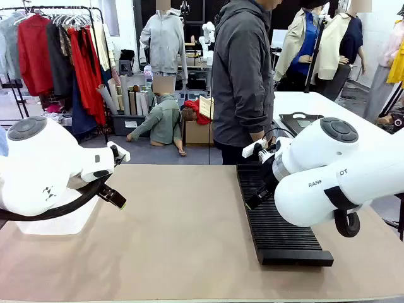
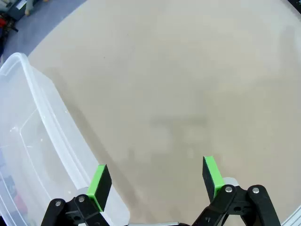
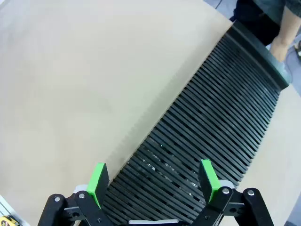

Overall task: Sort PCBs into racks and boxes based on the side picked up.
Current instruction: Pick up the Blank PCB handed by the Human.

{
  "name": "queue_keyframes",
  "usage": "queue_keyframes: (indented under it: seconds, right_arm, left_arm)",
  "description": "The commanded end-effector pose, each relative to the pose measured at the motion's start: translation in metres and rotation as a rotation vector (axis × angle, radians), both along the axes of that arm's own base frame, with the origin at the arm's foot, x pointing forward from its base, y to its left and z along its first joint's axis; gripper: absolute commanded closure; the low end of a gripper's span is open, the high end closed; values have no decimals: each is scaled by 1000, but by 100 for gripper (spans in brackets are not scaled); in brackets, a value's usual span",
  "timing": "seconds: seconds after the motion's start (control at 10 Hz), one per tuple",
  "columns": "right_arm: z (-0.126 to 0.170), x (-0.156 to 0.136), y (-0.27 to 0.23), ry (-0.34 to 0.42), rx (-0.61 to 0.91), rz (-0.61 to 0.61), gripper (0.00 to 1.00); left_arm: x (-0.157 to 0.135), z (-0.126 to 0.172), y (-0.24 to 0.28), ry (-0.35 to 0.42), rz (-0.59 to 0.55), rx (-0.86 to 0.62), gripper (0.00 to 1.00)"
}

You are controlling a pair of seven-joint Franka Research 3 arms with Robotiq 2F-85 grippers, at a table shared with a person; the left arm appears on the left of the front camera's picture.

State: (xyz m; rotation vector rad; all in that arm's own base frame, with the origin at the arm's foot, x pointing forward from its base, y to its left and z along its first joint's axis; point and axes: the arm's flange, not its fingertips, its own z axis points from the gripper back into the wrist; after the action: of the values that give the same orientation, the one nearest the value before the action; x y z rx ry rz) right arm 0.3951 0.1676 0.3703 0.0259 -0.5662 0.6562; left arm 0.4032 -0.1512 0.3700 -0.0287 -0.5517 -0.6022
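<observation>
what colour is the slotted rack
Black all over; the rack shows best in the right wrist view, its fine cross slots clear.

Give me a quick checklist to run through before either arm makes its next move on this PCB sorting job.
1. Left gripper open, nothing between its pads: ok.
2. Right gripper open and empty, hanging over the rack: ok.
3. Rack slots free to take a board: ok for the slots in view.
4. Clear tub close beside the left gripper: ok.
5. Person's hand away from the rack: not ok, it is close to the far end.
6. PCB ready to pick, and which side is up: cannot tell.
</observation>
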Motion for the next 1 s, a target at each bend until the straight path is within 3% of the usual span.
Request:
queue_keyframes:
  seconds: [0.0, 0.9]
  right_arm:
    - [0, 0, 0, 0, 0, 0, 0]
    - [0, 0, 0, 0, 0, 0, 0]
  left_arm:
    - [0, 0, 0, 0, 0, 0, 0]
    - [0, 0, 0, 0, 0, 0, 0]
